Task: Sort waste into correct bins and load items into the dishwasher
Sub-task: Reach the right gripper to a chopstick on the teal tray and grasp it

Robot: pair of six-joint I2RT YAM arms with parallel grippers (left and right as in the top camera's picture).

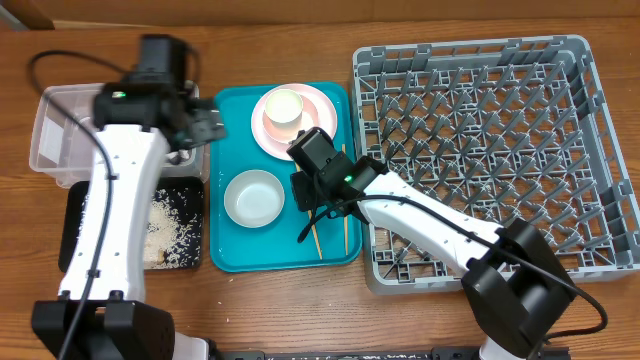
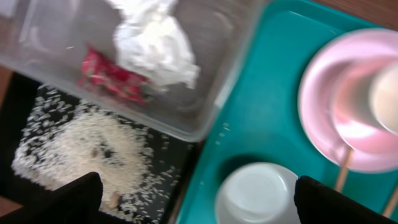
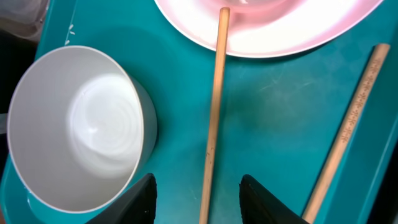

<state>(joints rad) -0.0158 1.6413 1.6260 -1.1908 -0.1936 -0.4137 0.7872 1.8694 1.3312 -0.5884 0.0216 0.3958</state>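
No words or numbers can be read anywhere. One wooden chopstick (image 3: 351, 118) has a row of tiny dark marks along its side, but they are too small to read. The red sauce packet (image 2: 109, 78) is too blurry to show any print.
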